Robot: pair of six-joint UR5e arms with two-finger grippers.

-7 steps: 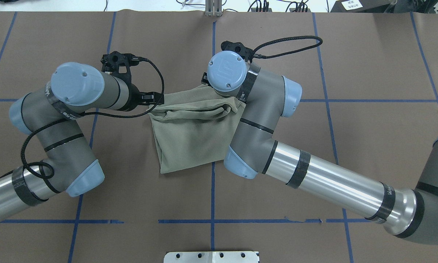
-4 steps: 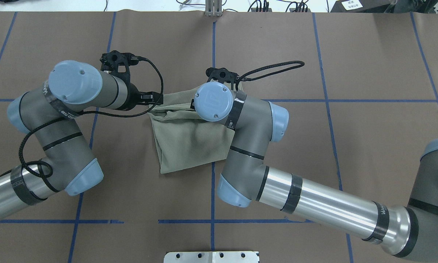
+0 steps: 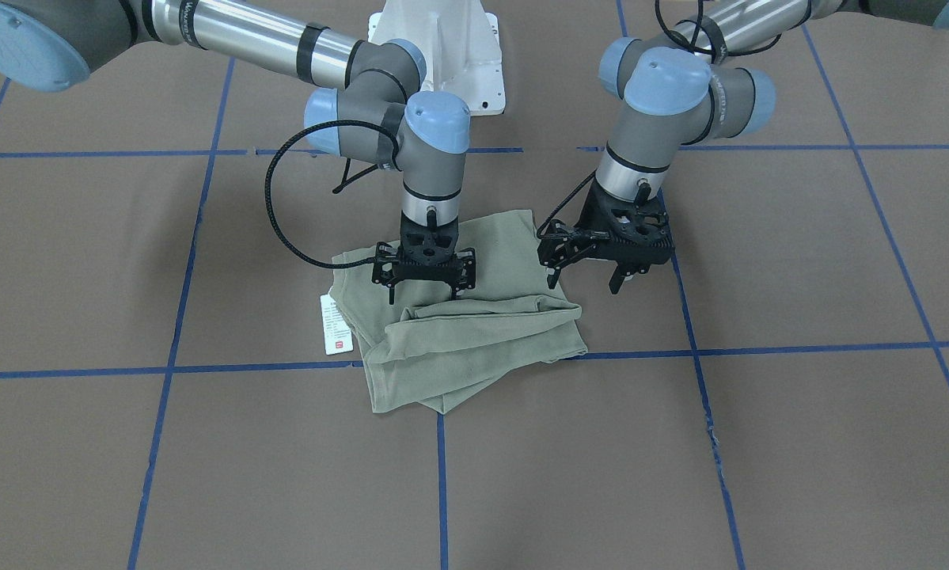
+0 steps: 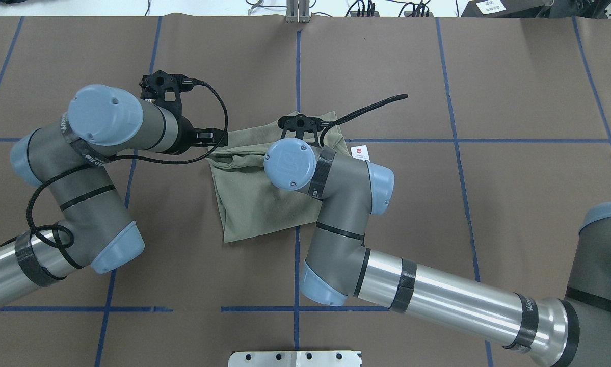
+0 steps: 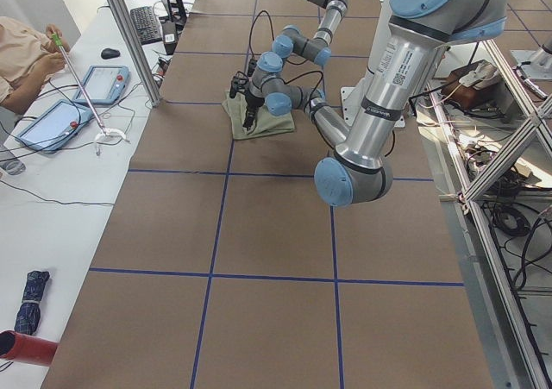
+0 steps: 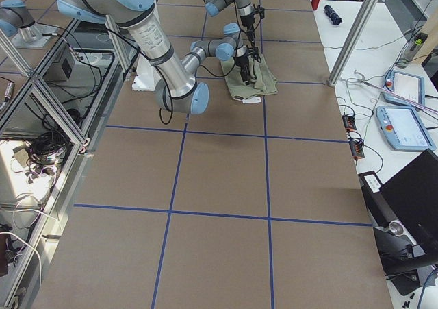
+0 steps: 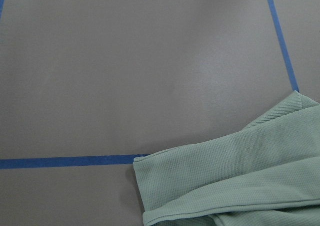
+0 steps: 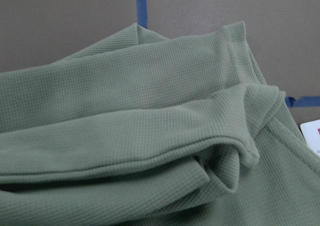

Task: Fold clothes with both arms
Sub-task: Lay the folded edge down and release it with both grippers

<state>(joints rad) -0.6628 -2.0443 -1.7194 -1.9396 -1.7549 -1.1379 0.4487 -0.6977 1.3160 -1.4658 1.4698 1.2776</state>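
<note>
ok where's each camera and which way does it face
Front: across the table, facing the robot, down on shirt; left arm, right arm, base.
Overhead: behind the robot, looking down; both arms.
Left side: table's left end, along it; left arm near.
Right side: right end; right arm near.
Left wrist: down on shirt edge; robot unseen.
Right wrist: close on shirt folds; robot unseen.
Shared: front and overhead both show the tag.
</note>
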